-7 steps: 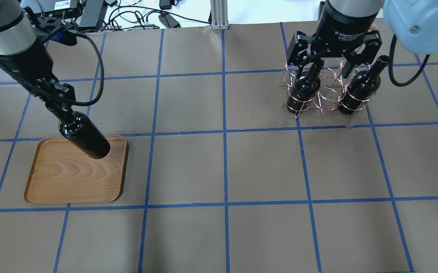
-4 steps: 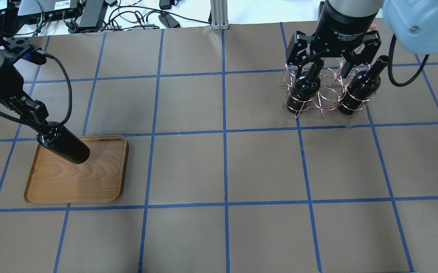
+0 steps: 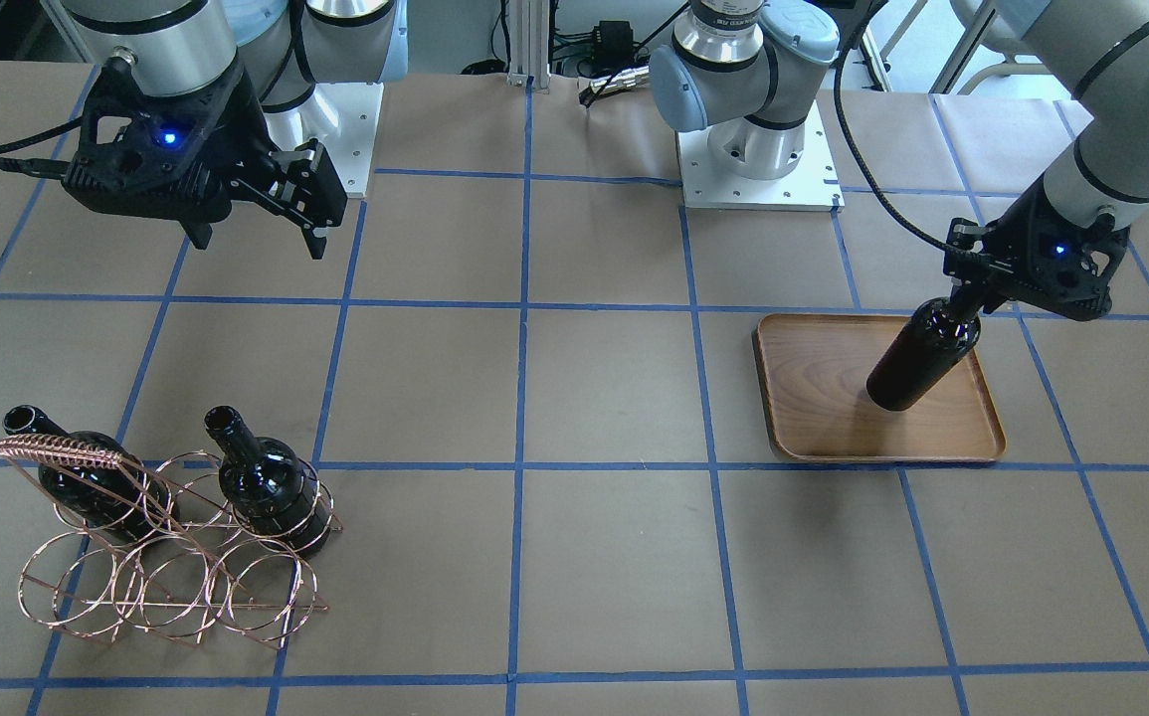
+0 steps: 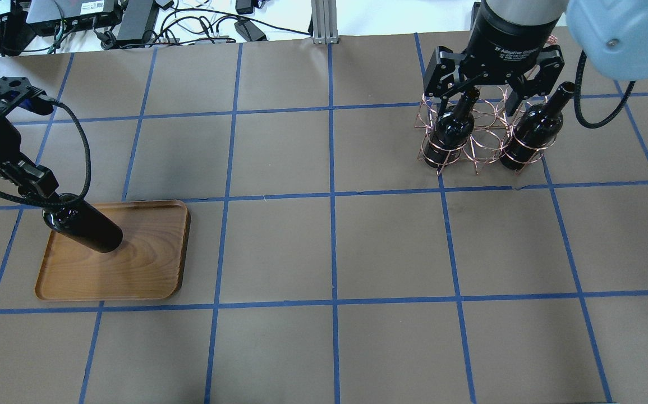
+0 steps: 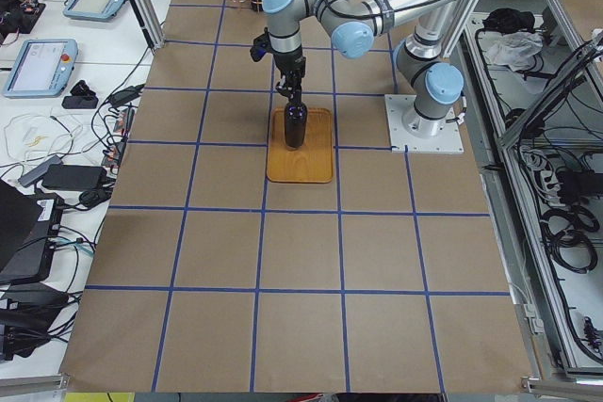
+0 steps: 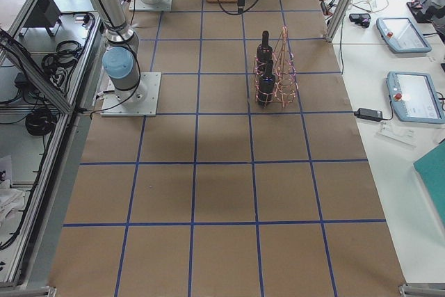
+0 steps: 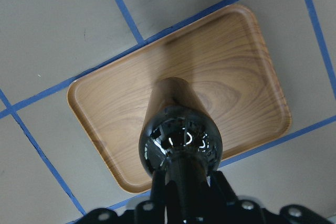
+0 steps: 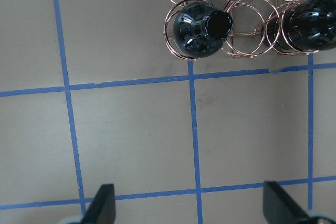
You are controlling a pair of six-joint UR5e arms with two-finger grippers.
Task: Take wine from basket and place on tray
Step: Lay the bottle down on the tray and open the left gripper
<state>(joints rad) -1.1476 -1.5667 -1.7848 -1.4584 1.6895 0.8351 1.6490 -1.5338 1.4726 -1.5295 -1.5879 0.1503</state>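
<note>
My left gripper (image 4: 40, 188) is shut on the neck of a dark wine bottle (image 4: 85, 227), which hangs roughly upright over the wooden tray (image 4: 144, 269). Its base is at or just above the tray's middle, and I cannot tell whether it touches. The left wrist view shows the bottle (image 7: 181, 140) over the tray (image 7: 241, 77). My right gripper (image 4: 479, 95) is open and empty above the copper wire basket (image 4: 483, 140). Two more bottles (image 4: 451, 128) (image 4: 532, 133) stand in the basket. In the front view the held bottle (image 3: 922, 353) is above the tray (image 3: 833, 408).
The table is covered in brown paper with a grid of blue tape. Cables and electronics (image 4: 133, 17) and an aluminium post (image 4: 322, 22) lie past the far edge. The arm bases (image 3: 758, 159) stand at the robot's side. Operator pendants (image 6: 410, 95) lie beside the table.
My left gripper has carried the bottle to the view's left and lower over the tray. The right gripper and the basket have not moved.
</note>
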